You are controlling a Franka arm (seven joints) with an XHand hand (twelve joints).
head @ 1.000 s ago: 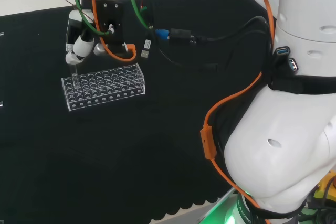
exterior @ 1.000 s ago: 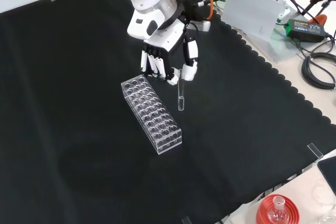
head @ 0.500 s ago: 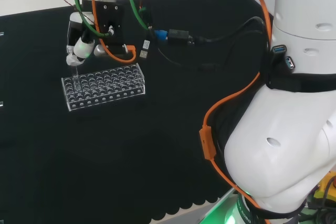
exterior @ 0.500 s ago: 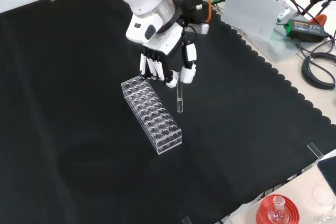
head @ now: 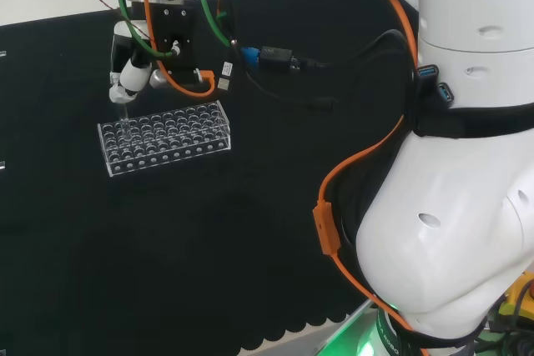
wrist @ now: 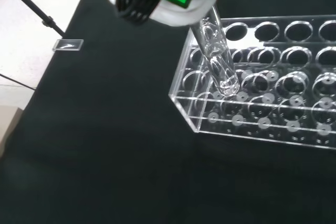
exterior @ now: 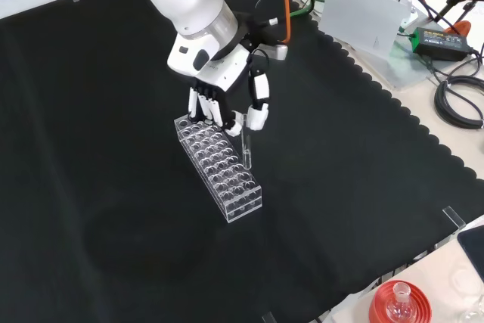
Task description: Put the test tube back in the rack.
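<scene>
A clear plastic rack (exterior: 219, 166) with many round holes lies on the black cloth; it also appears in the head view (head: 163, 137) and the wrist view (wrist: 273, 103). My black and white hand (exterior: 223, 107) hangs above the rack's far end, its fingers and thumb pinching the top of a clear glass test tube (exterior: 246, 149). The tube hangs upright, its rounded bottom just over the rack's edge holes, as the wrist view shows (wrist: 218, 61). In the head view the hand (head: 129, 77) holds the tube (head: 122, 119) over the rack's left end.
A flask on a red ribbed stand (exterior: 398, 304) sits at the cloth's near right corner in the front view. Cables and a power brick (exterior: 439, 35) lie beyond the cloth's right edge. The arm's white links (head: 450, 206) take up the right of the head view.
The hand has carried the tube sideways toward the rack, leftward in the front view, so the tube now hangs over the rack's end instead of beside it.
</scene>
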